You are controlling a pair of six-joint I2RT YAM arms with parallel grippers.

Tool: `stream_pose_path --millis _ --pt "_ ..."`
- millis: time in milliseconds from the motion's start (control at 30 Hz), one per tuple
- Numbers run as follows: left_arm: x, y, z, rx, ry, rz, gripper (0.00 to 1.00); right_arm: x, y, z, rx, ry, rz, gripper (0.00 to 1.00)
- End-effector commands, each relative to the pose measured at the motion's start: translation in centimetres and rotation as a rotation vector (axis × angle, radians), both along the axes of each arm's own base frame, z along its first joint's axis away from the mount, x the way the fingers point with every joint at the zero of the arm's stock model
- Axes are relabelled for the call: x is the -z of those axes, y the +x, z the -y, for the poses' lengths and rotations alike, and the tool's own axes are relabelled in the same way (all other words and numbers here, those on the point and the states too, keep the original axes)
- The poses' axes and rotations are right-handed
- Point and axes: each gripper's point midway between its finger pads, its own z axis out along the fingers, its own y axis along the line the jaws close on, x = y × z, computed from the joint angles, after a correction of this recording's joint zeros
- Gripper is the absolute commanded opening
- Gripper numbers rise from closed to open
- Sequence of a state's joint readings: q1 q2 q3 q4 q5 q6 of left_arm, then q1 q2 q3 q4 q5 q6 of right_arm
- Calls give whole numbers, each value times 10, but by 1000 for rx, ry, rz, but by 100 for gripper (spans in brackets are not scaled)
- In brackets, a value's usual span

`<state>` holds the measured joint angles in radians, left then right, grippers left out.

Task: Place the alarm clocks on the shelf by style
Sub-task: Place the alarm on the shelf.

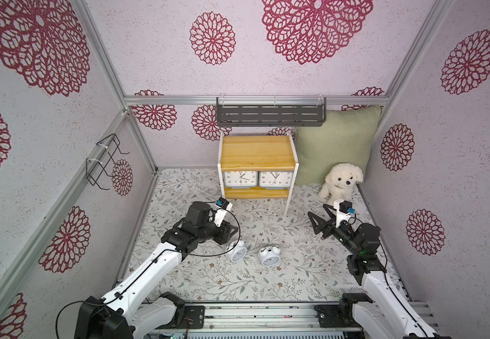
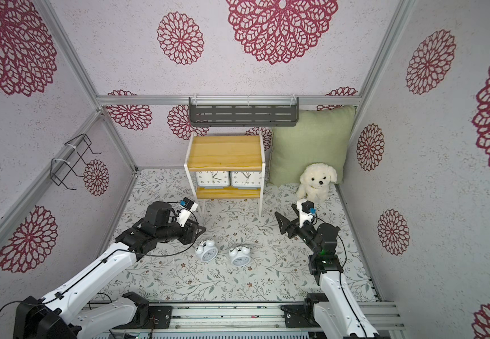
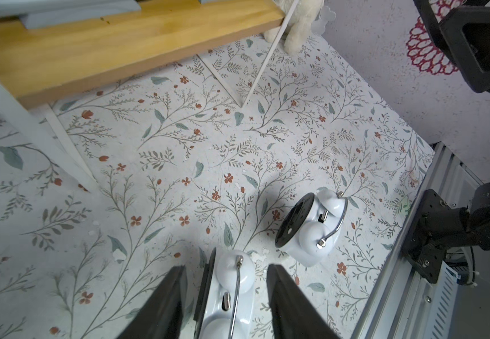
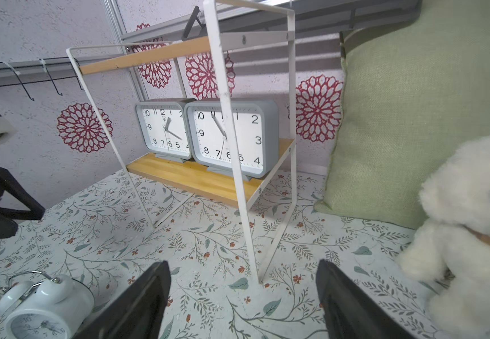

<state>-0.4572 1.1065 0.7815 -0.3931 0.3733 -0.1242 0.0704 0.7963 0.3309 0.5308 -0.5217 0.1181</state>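
Observation:
Two grey rectangular alarm clocks (image 1: 240, 179) (image 1: 274, 179) stand side by side on the lower board of the shelf (image 1: 257, 152), as the right wrist view also shows (image 4: 164, 129) (image 4: 232, 138). Two white twin-bell alarm clocks sit on the floral mat in front. My left gripper (image 3: 226, 266) is open and reaches towards the left one (image 1: 237, 251) (image 3: 229, 293), still above it and not yet around it. The other twin-bell clock (image 1: 268, 256) (image 3: 311, 226) sits free just to its right. My right gripper (image 1: 316, 210) (image 4: 243, 264) hovers open and holds nothing, right of the shelf.
A green pillow (image 1: 336, 143) leans in the back right corner with a white plush dog (image 1: 340, 183) in front of it, close to my right gripper. A dark grey slotted rack (image 1: 270, 114) hangs above the shelf. A black wire rack (image 1: 105, 161) is on the left wall.

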Motion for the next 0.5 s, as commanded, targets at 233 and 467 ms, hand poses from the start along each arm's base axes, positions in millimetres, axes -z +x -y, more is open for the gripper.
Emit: stream_pose_path --millis 233,467 --pt "27 -18 9 12 -2 -58 43 7 -10 -6 13 30 -30 85" --pt "35 -25 12 23 14 -68 43 8 -9 -8 11 22 -33 85"
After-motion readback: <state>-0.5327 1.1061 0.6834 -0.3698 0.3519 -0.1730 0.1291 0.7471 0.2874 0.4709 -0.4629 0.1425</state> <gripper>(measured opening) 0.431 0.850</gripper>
